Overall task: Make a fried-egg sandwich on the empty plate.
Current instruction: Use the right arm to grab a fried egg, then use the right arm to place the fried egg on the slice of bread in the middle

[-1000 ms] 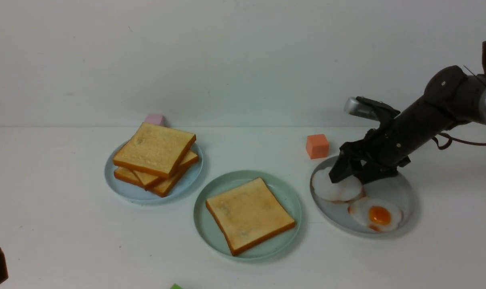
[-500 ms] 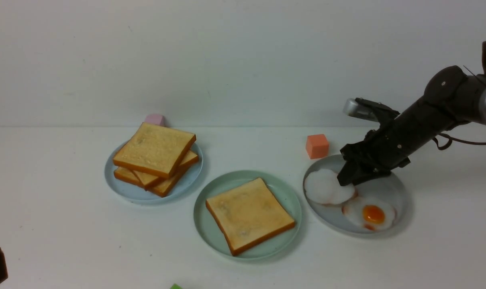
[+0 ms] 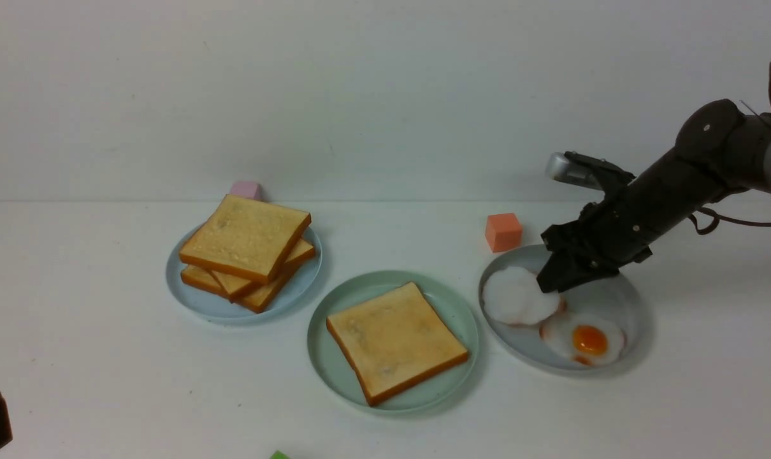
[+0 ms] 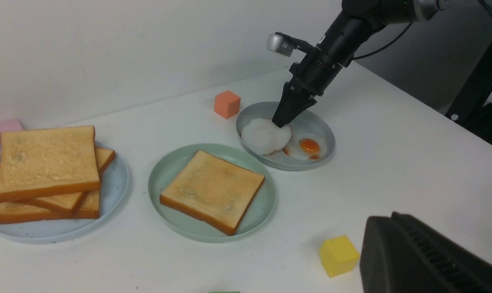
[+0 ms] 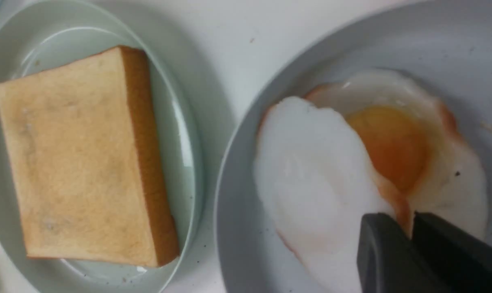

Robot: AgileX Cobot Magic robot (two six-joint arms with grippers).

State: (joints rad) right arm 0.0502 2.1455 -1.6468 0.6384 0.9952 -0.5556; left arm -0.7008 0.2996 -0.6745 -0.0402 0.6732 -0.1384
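Note:
The pale mint-green plate (image 3: 452,303) sits in the middle and holds one golden toast slice (image 3: 395,341). On the bluish-grey plate (image 3: 627,306) to its right lie two fried eggs. One shows its plain white side (image 3: 516,296), the other its orange yolk (image 3: 583,338). My right gripper (image 3: 545,285) reaches down onto that plate. It is shut on the white egg's (image 5: 315,183) edge, which is pinched between the fingertips of the gripper (image 5: 410,228). My left gripper (image 4: 382,217) hovers near the table's front left, shut and holding nothing.
A stack of toast slices (image 3: 245,245) rests on a bluish-grey plate (image 3: 194,299) at the left. An orange cube (image 3: 503,231) stands just behind the egg plate and a pink cube (image 3: 245,189) behind the toast stack. A yellow cube (image 4: 338,255) lies beside my left gripper, and a green cube (image 3: 278,455) at the front edge.
My right gripper has closed on the white egg's edge. The egg plate, with both eggs, has slid a little to the left. The left arm has not moved.

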